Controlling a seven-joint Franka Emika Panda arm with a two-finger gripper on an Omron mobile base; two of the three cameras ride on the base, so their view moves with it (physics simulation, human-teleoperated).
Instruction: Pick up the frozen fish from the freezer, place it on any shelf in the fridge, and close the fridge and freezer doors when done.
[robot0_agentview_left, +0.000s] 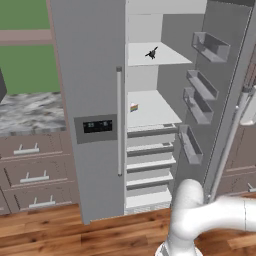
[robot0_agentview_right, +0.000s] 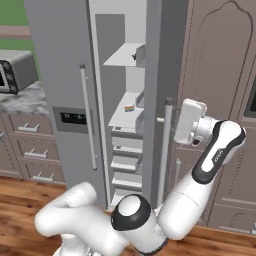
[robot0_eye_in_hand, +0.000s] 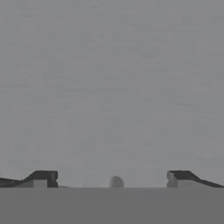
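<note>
The frozen fish (robot0_agentview_left: 151, 52), small and dark, lies on an upper shelf (robot0_agentview_left: 170, 57) of the open fridge compartment; in the right base view the fish (robot0_agentview_right: 134, 56) is partly hidden by the door's edge. The fridge door (robot0_agentview_left: 225, 115) stands swung wide open to the right. The freezer door (robot0_agentview_left: 90, 100) on the left is shut. My gripper (robot0_agentview_right: 174, 122) sits at the outer face of the fridge door (robot0_agentview_right: 155, 75), beside its long handle (robot0_agentview_right: 166, 155). In the hand view the gripper (robot0_eye_in_hand: 113, 177) is open, its fingertips (robot0_eye_in_hand: 43, 177) wide apart against plain grey door surface, holding nothing.
A small multicoloured item (robot0_agentview_left: 134, 107) rests on the lower fridge shelf, above several drawers (robot0_agentview_left: 150, 165). Door bins (robot0_agentview_left: 200, 100) line the open door's inside. A marble counter (robot0_agentview_left: 30, 110) with drawers lies left; tall brown cabinets (robot0_agentview_right: 220, 75) stand right.
</note>
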